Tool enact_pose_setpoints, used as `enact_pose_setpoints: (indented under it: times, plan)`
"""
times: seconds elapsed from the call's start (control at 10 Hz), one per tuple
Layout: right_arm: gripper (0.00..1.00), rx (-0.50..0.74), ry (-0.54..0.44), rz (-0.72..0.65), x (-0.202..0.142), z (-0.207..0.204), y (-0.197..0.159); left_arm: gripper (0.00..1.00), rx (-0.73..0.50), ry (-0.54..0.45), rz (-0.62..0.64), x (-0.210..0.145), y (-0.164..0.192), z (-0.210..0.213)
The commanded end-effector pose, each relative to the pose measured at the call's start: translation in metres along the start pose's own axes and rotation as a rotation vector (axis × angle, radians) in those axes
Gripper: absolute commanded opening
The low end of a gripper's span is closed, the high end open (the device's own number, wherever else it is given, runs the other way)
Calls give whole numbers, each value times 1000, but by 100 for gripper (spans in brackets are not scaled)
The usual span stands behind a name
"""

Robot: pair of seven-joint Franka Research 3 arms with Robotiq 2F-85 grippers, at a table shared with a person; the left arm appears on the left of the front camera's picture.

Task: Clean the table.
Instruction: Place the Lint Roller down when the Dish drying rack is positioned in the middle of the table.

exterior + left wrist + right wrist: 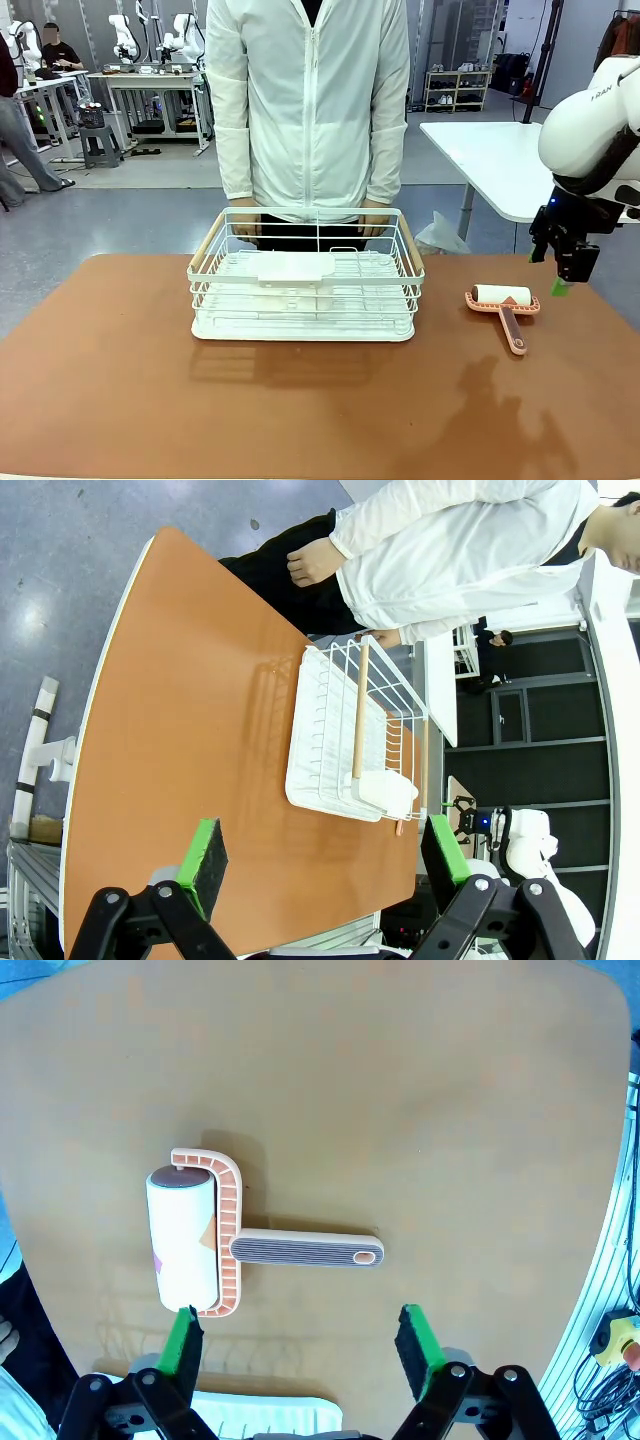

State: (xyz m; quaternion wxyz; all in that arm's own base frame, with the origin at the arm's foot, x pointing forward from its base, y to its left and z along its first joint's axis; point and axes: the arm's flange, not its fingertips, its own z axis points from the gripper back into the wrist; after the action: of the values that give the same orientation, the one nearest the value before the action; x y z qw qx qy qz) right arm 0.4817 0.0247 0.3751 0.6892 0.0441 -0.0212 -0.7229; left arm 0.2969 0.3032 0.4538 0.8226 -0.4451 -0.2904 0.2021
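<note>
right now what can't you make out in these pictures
- Person's hands, front view: partly hidden behind the white wire basket.
- Lint roller, left wrist view: almost wholly hidden behind the basket.
- Table, front view: near edge cut off by the picture's bottom.

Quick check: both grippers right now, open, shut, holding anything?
Left gripper: open, holding nothing.
Right gripper: open, empty, above the white lint roller with the salmon-pink plastic handle.
</note>
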Motion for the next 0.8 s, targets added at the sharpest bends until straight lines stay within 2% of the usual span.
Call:
enact_pose_setpoints:
  times: [0.0, 0.7]
  plan:
    - [100, 1, 0, 3, -2, -1, -1, 100, -25, -7, -16, 0, 0, 3]
    - [100, 1, 0, 3, -2, -1, -1, 100, -25, -7, -16, 0, 0, 3]
